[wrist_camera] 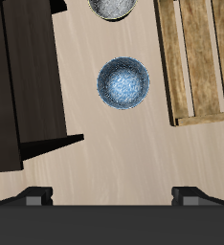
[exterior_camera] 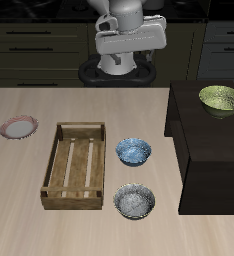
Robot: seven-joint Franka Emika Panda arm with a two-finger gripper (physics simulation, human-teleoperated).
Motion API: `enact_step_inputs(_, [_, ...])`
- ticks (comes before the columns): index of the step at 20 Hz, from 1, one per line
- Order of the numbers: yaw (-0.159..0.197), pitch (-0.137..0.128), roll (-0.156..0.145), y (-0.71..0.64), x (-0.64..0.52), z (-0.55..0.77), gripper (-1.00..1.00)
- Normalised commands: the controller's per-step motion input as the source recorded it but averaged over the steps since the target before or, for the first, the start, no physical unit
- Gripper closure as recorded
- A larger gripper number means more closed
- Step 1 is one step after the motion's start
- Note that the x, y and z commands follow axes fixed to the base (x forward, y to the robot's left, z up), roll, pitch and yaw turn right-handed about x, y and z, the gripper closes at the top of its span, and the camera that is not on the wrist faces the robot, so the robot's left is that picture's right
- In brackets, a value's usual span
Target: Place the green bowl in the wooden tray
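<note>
One green bowl sits on a dark box, well apart from the wooden tray.

text: none readable | labels: none | brands: none | numbers: none | signs: none

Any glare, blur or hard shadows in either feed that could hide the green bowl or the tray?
Exterior view: even light, no glare, coarse but sharp; green bowl reads clearly on the dark block, wooden tray unshadowed. Wrist view: sharp, soft shadows only; green bowl out of frame.
</note>
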Motion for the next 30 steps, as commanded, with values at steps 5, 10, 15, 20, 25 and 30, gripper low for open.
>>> enact_step_inputs(5, [-0.01, -0.007, -0.012, 0.34, 0.33, 0.17, -1.0])
enact_step_inputs(10, [0.005, 0.002, 0.032, 0.43, 0.26, 0.18, -1.0])
enact_step_inputs(15, [-0.004, -0.022, 0.051, 0.57, 0.07, 0.2, -1.0])
enact_step_inputs(20, [0.023, -0.018, 0.023, 0.4, 0.08, 0.12, -1.0])
enact_step_inputs(25, [0.007, -0.025, -0.008, 0.29, 0.08, 0.11, -1.0])
enact_step_inputs(30, [0.024, -0.028, -0.045, 0.24, 0.23, 0.14, -1.0])
